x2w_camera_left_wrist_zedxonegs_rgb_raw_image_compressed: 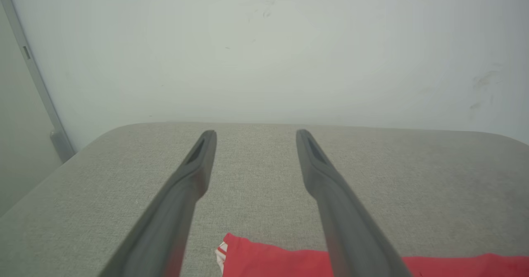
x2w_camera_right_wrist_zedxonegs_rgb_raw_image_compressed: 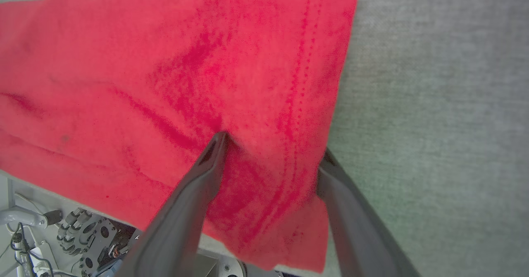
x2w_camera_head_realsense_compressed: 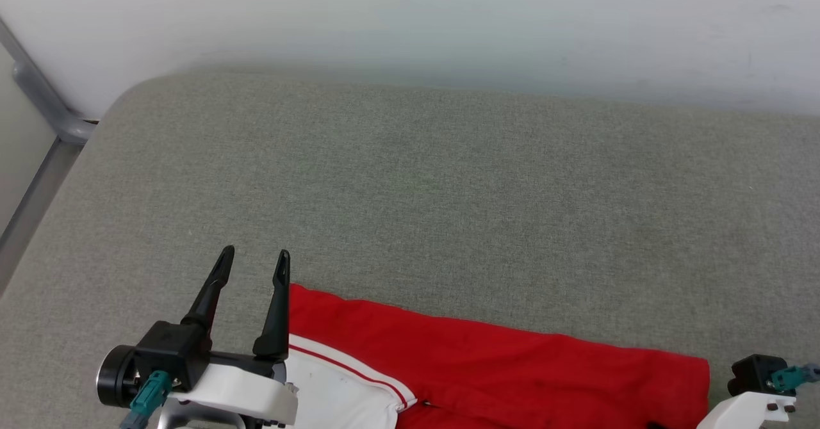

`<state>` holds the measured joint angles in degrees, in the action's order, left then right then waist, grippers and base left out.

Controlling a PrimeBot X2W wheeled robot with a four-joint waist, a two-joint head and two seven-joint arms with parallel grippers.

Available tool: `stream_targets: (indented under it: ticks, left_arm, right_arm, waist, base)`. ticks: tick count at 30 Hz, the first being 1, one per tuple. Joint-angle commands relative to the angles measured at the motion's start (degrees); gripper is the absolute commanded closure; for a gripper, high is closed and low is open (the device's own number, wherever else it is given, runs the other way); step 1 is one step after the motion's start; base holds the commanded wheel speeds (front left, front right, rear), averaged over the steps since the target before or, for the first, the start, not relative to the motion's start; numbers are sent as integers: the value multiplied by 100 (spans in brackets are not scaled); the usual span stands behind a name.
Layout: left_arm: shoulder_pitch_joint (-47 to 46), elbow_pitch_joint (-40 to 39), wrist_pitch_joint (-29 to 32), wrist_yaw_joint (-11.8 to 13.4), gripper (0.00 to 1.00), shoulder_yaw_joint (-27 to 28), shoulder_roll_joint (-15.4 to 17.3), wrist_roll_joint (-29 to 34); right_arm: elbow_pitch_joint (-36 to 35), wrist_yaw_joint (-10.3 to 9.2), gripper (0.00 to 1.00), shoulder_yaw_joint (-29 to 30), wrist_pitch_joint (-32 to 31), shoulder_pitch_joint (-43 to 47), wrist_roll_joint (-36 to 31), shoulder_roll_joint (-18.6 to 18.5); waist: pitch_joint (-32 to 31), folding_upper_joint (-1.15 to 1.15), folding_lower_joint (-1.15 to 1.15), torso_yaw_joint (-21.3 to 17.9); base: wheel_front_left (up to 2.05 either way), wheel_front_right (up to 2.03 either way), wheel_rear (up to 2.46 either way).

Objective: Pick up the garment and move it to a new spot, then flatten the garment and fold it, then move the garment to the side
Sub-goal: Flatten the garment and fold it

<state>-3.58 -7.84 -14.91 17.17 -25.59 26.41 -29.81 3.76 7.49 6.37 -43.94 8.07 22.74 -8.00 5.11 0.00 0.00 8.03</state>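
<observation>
Garment (x2w_camera_right_wrist_zedxonegs_rgb_raw_image_compressed: 165,82) corner between spread right jaws, left jaws nearby

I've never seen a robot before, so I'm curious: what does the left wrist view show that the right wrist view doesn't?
Left wrist view: a pale wall and the open left gripper over the grey surface. Right wrist view: the open right gripper straddling the hem of the garment, and the robot's wheels. Shared: the red garment on the grey surface.
</observation>
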Motion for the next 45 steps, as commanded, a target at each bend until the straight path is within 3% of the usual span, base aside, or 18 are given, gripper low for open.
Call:
stream_targets:
  ticks: [1, 14, 24, 29, 32, 36, 40, 45]
  left_arm:
    - [-59, 8, -36, -35, 0, 0, -27, 59]
    - [-27, 65, 61, 8, 0, 10, 170, 185]
    - [106, 27, 194, 74, 0, -73, 231, 178]
    - [162, 10, 251, 96, 0, -92, 308, 207]
    - [163, -15, 284, 112, 0, -105, 319, 220]
    - [124, -7, 312, 100, 0, -127, 321, 205]
    - [49, 19, 347, 72, 0, -161, 294, 178]
    - [-40, 24, 356, 36, 0, -214, 257, 165]
  right_arm:
    - [163, -1, 100, -110, -44, -59, 95, 110]
    - [-112, -2, 100, -80, 206, -318, 241, -210]
    - [-143, -2, 100, 1196, -39, -30, 159, -441]
    - [-234, -2, 100, 1593, -343, -88, 306, -316]
    - [-315, -1, 100, 1668, -766, -230, 835, 8]
    - [-519, -1, 100, 1594, -1453, -370, 2040, 382]
    - [-534, -1, 100, 1431, -1959, -427, 3310, 509]
    - [-164, -1, 100, 793, -1797, -542, 4566, 516]
  waist:
    - [16, 0, 0, -19]
    - [-209, 0, 0, -239]
    - [-373, 0, 0, -353]
    - [-418, 0, 0, -424]
    - [-439, 0, 0, -437]
    - [-465, 0, 0, -412]
    - [-497, 0, 0, -336]
    - [-486, 0, 0, -193]
  base:
    - [0, 0, 0]
    - [0, 0, 0]
    - [0, 0, 0]
    - [0, 0, 0]
    - [0, 0, 0]
    - [0, 0, 0]
    - [0, 0, 0]
    - [0, 0, 0]
